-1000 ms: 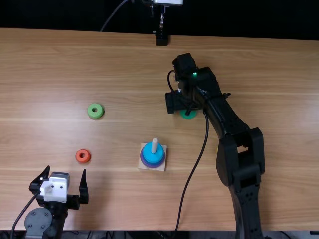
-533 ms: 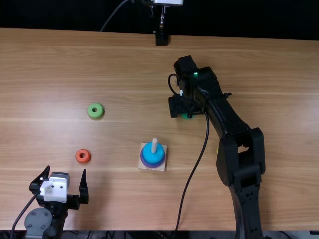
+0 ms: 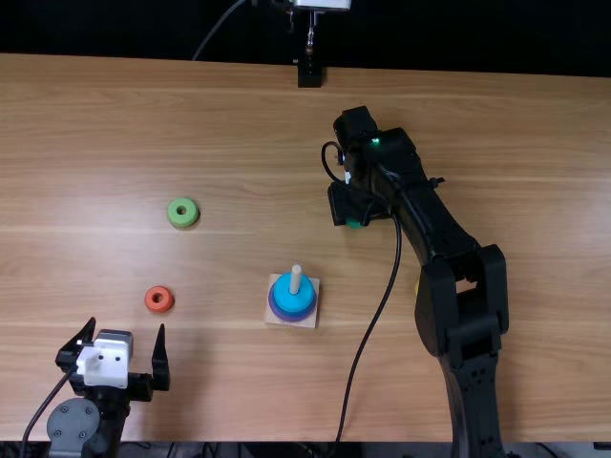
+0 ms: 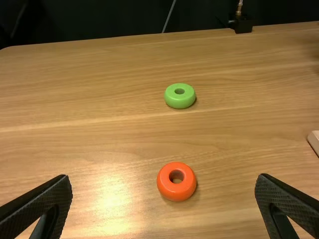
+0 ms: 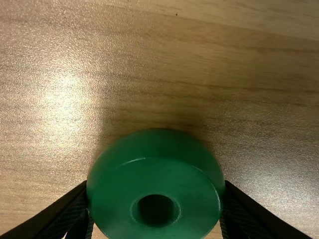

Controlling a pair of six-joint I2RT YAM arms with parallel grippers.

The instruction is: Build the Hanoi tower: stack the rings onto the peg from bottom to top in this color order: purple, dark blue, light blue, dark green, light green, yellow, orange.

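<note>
top view first: the fingers of my right gripper point(image 5: 156, 204) have drawn inward over the last second, and the right wrist view has them pressed against both sides of the dark green ring point(image 5: 157, 174). i read that as a pinch on the ring, hole facing the camera; i can't tell whether it is off the table point(image 3: 229, 372) yet. for the tower this means the next colour is in hand, with the lift and carry to come.

the stand point(image 3: 274, 314) hasn't moved. on its peg point(image 3: 295, 279) i see purple point(image 3: 275, 310) at the bottom and blue above; i can't separate dark blue from light blue with certainty, so i'd check that before adding green.

my left gripper point(image 3: 127, 329) is parked by the near edge, fingers spread wide around nothing, with the orange ring point(image 3: 159, 300) just beyond it and the light green ring point(image 3: 182, 212) farther out. a sliver of the yellow ring point(image 3: 417, 286) shows beside the right arm point(image 3: 434, 229).

the pinch is well in from the far edge. the carry looks short, back toward me; i'd lift above the peg's tip and watch the hanging cable point(image 3: 368, 329), which runs down just beside the stand.
</note>
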